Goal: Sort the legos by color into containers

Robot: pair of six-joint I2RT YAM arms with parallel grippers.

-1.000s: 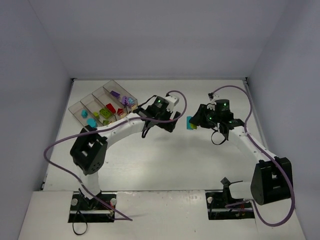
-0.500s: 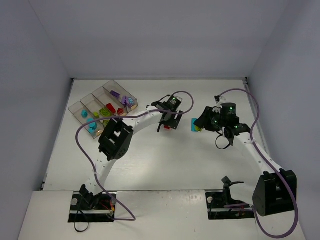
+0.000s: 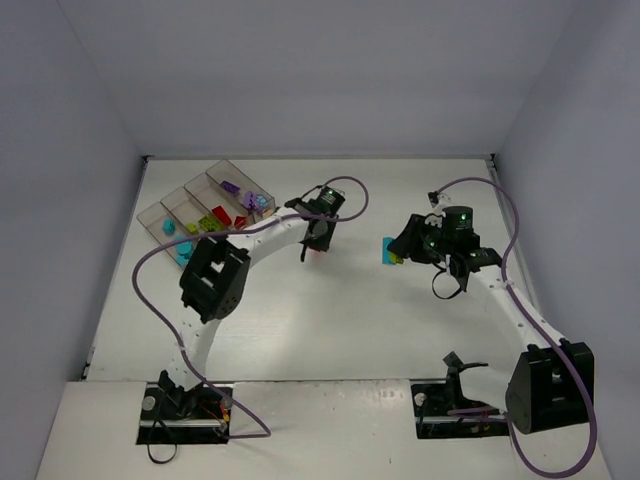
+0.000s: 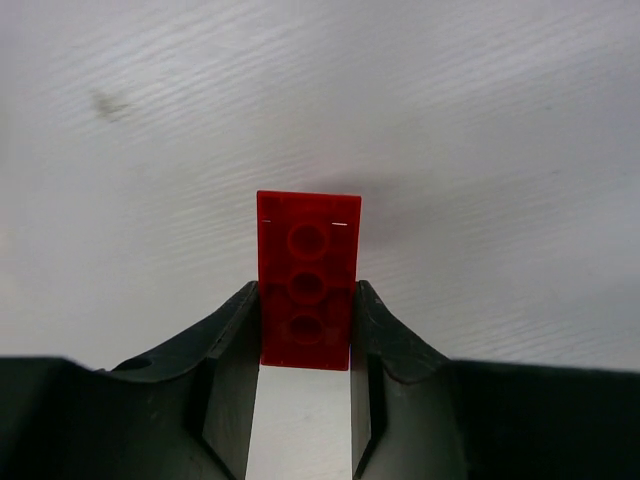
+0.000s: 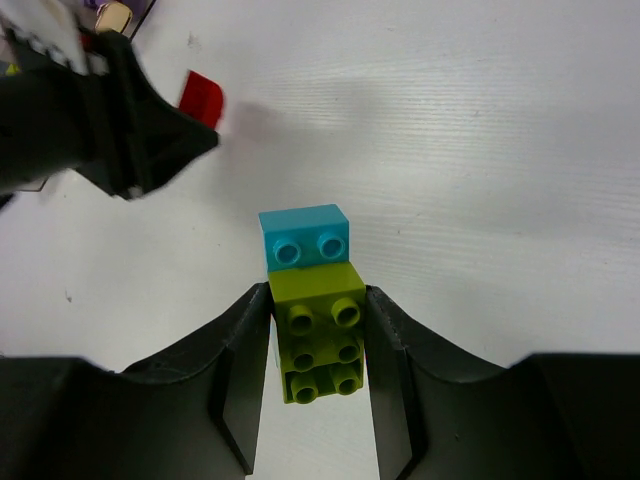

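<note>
Four joined clear containers (image 3: 160, 210) sit at the far-left corner of the counter (image 3: 330, 320) in the overhead view, holding cyan, green, red and purple pieces. The left gripper (image 3: 318, 243) hangs just right of them with a red brick (image 3: 318, 251) at its tip. The right gripper (image 3: 397, 250) is nearer the right edge, carrying a lime green brick (image 3: 396, 258) and a cyan brick (image 3: 387, 246).

From the left wrist, the jaws stand narrow, pinching the red brick's long sides at its near half.

From the right wrist, the jaws clamp the lime green brick's sides. The cyan brick sits against its far end (joined or merely abutting, I cannot tell).

The step in hand looks like delivering the red brick. Doing it well means keeping the pinch firm, crossing the rim high, centring over the compartment that shows red, and releasing low.
</note>
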